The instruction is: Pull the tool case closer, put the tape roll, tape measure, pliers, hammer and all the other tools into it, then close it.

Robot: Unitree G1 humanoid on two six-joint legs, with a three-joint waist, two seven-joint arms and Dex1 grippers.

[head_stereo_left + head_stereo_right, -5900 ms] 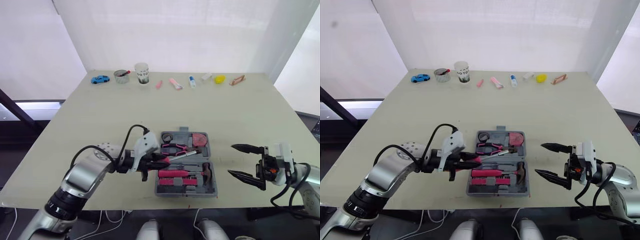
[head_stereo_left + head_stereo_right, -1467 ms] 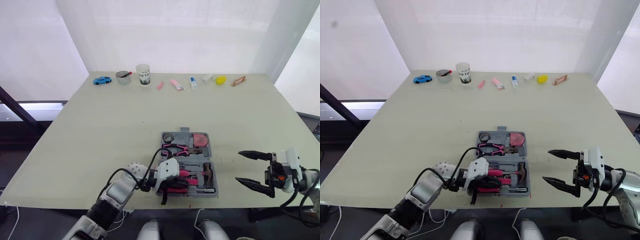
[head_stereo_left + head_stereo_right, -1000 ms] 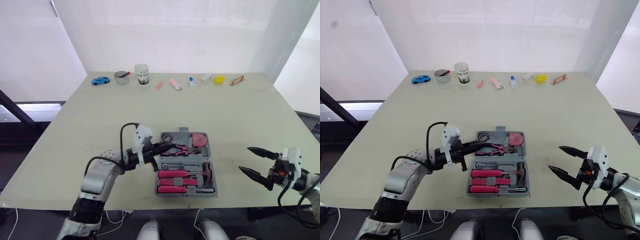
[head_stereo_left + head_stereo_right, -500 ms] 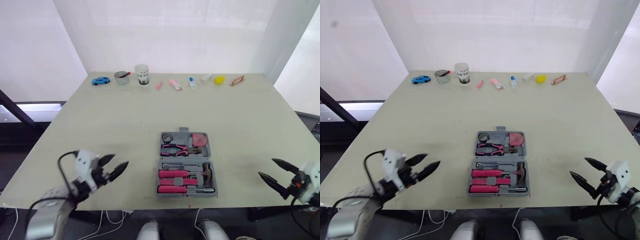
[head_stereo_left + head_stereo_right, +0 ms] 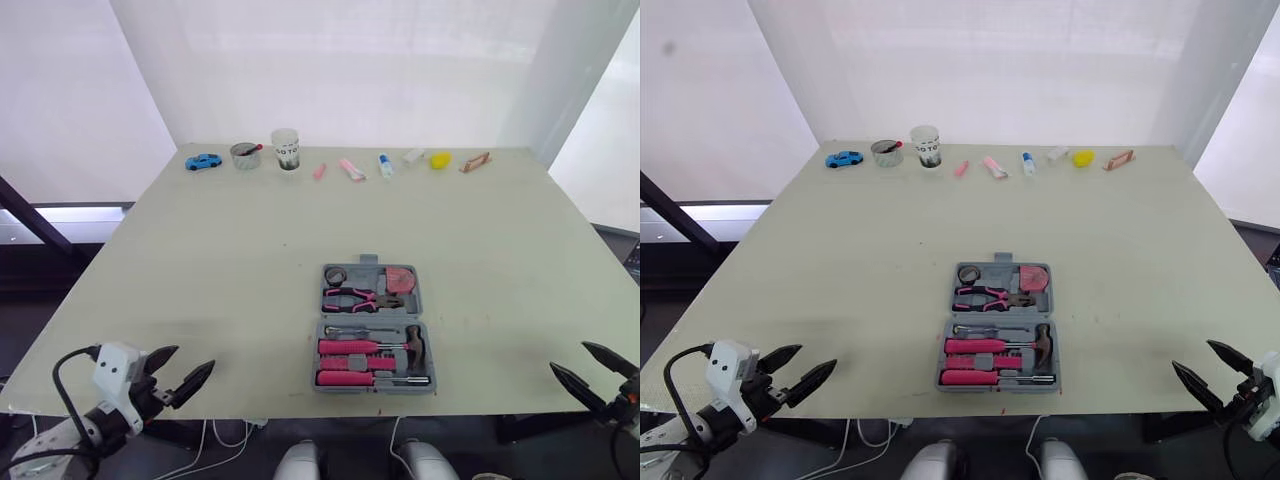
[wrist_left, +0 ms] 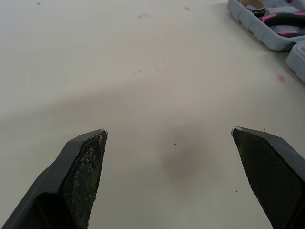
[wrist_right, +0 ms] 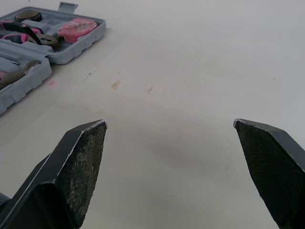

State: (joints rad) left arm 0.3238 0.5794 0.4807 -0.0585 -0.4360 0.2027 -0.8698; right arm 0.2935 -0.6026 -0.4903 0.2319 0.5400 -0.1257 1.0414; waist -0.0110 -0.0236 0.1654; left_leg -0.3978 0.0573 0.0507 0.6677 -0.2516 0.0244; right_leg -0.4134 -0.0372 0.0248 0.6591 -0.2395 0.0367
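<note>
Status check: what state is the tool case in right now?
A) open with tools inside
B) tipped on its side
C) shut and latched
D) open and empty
A: the tool case lies flat and open, with the pliers and hammer seated inside.

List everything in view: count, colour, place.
table: 1, beige
tool case: 1, grey, open, near edge
tape roll: 1, dark, case's far half
tape measure: 1, pink, far half
pliers: 1, pink-handled, far half
hammer: 1, dark, near half
screwdriver: 1, pink-handled, near half
toy car: 1, blue, far edge
tin: 1, silver, far edge
cup: 1, white, far edge
small items: 6, mixed colours, far edge
left gripper: 1, black, open, near left corner
right gripper: 1, black, open, near right corner
</note>
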